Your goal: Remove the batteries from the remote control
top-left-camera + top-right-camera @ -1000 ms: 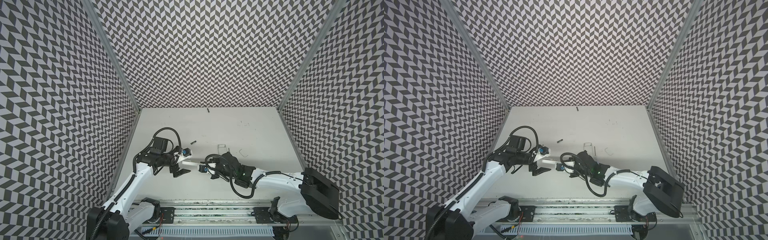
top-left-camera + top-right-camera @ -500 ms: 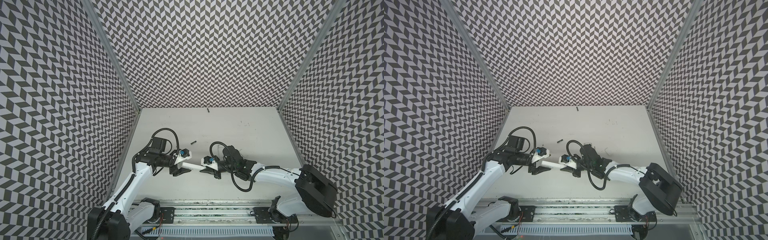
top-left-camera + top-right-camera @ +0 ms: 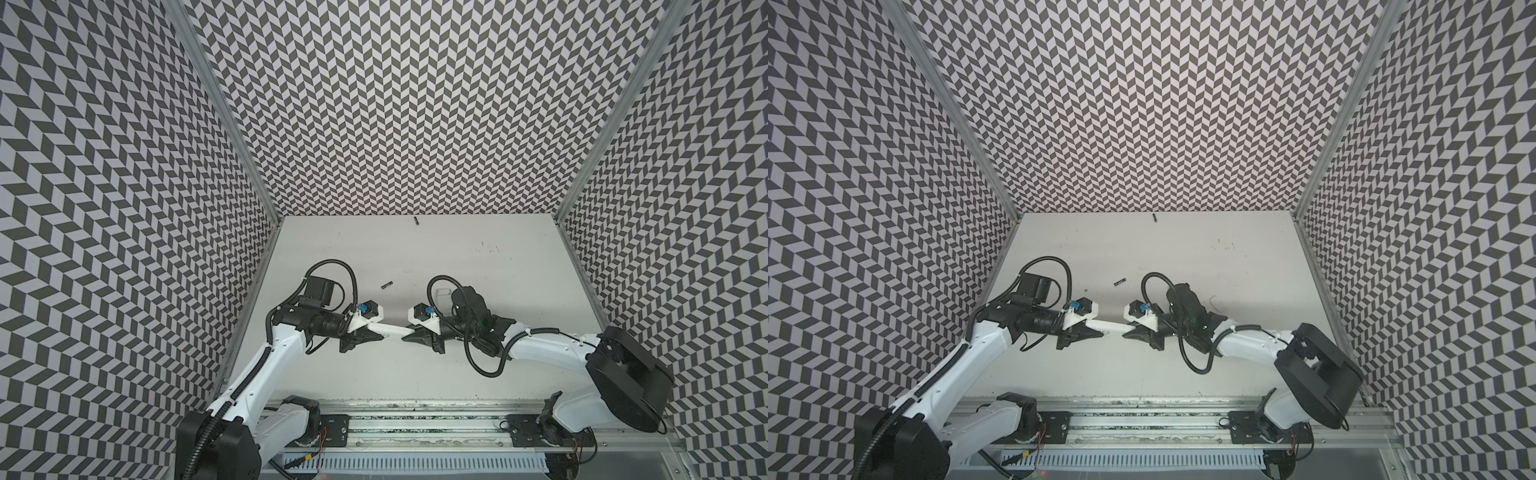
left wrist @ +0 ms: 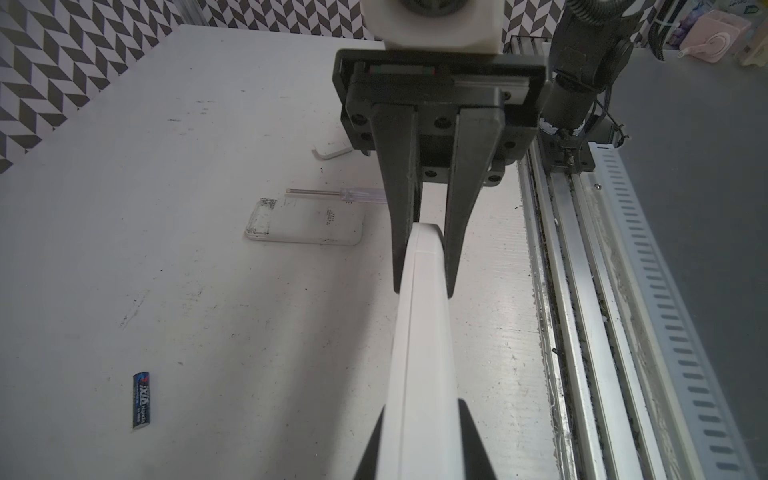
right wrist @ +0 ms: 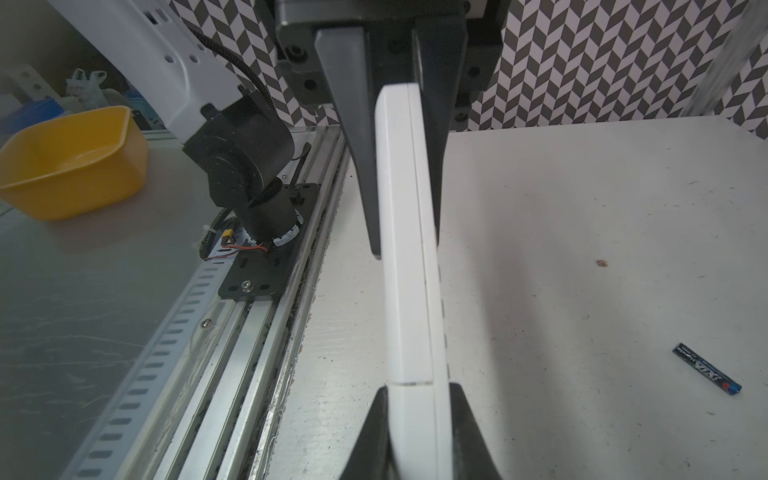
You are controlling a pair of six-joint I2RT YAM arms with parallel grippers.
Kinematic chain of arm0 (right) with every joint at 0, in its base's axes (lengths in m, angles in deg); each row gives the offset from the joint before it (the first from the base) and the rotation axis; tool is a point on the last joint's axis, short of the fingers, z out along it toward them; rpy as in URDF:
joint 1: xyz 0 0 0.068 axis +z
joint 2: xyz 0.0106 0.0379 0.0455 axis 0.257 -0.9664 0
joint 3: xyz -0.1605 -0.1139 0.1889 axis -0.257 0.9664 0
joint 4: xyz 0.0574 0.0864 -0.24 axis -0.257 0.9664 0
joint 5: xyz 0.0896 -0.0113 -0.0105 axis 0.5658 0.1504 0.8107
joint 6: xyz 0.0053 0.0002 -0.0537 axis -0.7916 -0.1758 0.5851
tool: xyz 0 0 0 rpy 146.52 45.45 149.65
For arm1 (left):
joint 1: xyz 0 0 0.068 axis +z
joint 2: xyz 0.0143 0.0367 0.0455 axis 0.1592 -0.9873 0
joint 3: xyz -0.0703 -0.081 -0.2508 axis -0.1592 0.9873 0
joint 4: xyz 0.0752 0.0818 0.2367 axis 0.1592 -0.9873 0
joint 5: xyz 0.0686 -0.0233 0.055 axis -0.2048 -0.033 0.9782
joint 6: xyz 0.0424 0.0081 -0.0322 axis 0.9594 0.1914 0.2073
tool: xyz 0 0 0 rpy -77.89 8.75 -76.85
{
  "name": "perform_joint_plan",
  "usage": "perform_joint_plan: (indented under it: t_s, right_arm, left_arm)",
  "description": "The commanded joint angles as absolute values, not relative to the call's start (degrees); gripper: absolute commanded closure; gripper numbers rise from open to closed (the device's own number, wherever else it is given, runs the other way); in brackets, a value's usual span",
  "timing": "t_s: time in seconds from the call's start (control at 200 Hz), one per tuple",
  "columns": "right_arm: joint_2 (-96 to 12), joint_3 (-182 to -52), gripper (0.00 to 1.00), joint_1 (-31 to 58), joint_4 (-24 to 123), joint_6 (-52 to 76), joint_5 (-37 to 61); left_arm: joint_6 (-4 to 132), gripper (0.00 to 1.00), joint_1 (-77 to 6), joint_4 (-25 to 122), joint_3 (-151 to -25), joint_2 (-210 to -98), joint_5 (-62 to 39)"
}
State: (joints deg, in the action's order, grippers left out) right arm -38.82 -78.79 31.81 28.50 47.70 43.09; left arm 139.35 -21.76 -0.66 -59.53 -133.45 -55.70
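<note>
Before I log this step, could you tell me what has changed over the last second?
The left gripper closed on its end of the remote; a second ago its jaws stood open. The right gripper kept its grip on the other end while its wrist rolled over. The loose battery near the grippers and the far battery have not moved.

Two batteries (image 3: 387,285), one screwdriver (image 4: 345,193), one remote (image 4: 419,332) (plus a phone case lying flat)
</note>
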Motion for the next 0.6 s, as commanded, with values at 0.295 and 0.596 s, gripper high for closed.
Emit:
perform_joint_plan:
  t_s: [0.295, 0.596]
  right_arm:
    - [-36.0, -73.6, 0.48, 31.1, 9.3, 28.1, 34.9]
    - [-34.1, -68.6, 0.31, 29.1, 5.4, 12.1, 26.4]
  left_arm:
    - [122.0, 1.00, -19.9, 13.4, -57.4, -133.2, -54.2]
    - [104.6, 1.00, -20.2, 24.1, -54.0, -134.8, -55.6]
